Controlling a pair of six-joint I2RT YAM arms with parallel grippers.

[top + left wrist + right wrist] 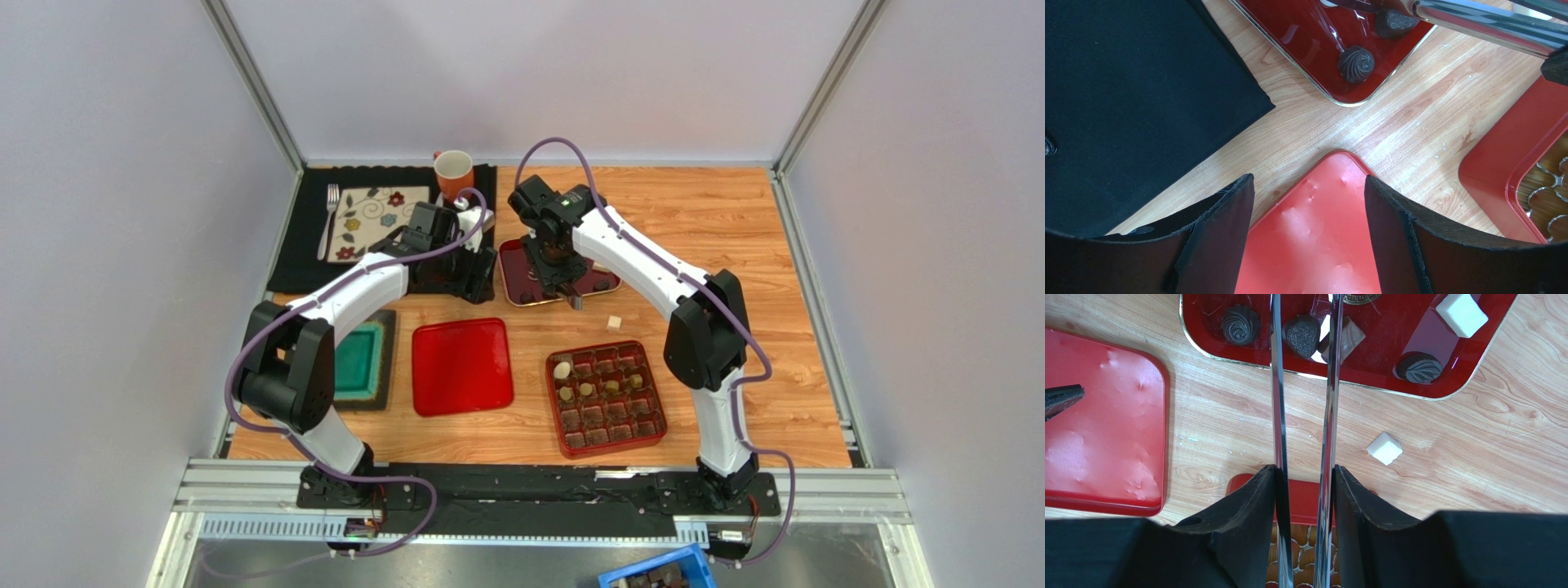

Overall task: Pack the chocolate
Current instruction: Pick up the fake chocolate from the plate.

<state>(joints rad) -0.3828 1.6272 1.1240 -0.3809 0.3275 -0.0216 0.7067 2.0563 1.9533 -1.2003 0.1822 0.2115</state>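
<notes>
Wide open, the left gripper [1309,184] holds nothing. Its fingers hang above a corner of the flat red lid [1315,239], which lies on the desk [1389,128] with the black cloth [1137,92] just beside it.

Beyond the lid is the dark red tray [1389,331] with the loose chocolate. From left to right in the right wrist view it carries a swirled dark chocolate [1240,323], a ridged dark chocolate [1300,334], a brown square chocolate [1347,340], a leaf-marked dark chocolate [1419,367] and a white cube [1461,313].

The right gripper [1306,478] is closed on a pair of metal tongs [1277,404], with one finger pressing each blade from outside. The blades stay slightly apart and reach out over the tray, passing on either side of the ridged piece and next to the brown square. Their tips run off the top of the view, so I cannot tell whether they pinch anything.

To the right, a loose white cube [1384,448] lies on the bare desk between the tray and the red gridded box [610,347]. Several pale chocolates [562,369] sit in the box's upper compartments.
</notes>
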